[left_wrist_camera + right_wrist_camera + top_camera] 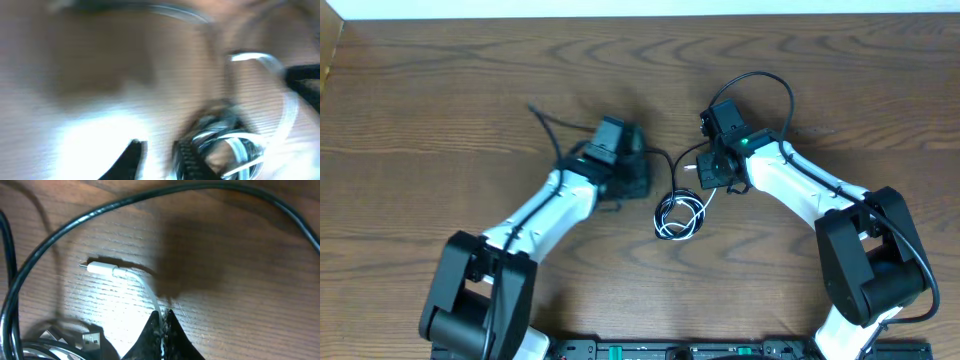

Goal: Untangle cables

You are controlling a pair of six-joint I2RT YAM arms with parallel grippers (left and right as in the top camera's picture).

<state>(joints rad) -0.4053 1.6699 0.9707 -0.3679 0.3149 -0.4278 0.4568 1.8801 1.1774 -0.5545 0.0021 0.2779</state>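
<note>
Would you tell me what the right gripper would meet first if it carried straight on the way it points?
The right gripper, shut on the white cable, faces bare table; skimming along it, the black cable arching ahead would probably come first, though depth is unclear.

No readable text, labels, brands or numbers in any view. Overhead: the dark strip [650, 350] at the bottom edge carries small pale and green marks, too small to read. Right wrist: the metal face of the USB plug [93, 339] shows no legible marking. Left wrist: too blurred to read anything.
</note>
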